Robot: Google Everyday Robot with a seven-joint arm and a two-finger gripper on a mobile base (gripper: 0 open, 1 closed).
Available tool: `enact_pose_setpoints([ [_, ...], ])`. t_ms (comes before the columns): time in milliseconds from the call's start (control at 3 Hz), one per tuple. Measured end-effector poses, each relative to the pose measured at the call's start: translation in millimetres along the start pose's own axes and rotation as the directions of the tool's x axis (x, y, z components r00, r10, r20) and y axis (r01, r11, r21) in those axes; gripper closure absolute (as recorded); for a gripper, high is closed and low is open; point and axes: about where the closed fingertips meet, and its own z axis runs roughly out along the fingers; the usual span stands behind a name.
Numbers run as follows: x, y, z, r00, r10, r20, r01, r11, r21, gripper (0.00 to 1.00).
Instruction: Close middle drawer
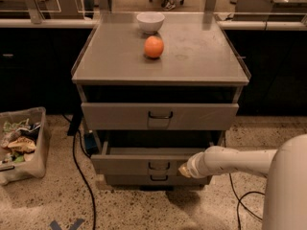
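The middle drawer (144, 163) is a shallow grey drawer with a small dark wire handle (159, 166). It stands pulled out from the grey metal cabinet (201, 66), below the taller top drawer (120, 117). My gripper (184, 169) is at the end of the white arm (230, 161), which comes in from the right. Its tip rests against the middle drawer's front panel, just right of the handle.
An orange (154, 47) and a white bowl (150, 21) sit on the cabinet top. A bottom drawer front (129, 179) shows under the middle one. A bin of rubbish (19, 143) stands at the left. Black cables (79, 171) trail on the speckled floor.
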Motion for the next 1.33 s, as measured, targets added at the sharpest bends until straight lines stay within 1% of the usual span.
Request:
enact_pose_setpoints([
  [333,-10,-34,-14,0.998,0.056,0.034,-0.059,0.9930,0.103,1.00],
  [667,-7,-56,-20,0.996,0.068,0.056,-0.076,0.9844,0.158,1.00],
  [1000,-7,-56,-20,0.996,0.068,0.056,-0.076,0.9844,0.158,1.00],
  [1333,-3,-51,-4,0.996,0.093,0.010,-0.094,0.9898,0.108,1.00],
])
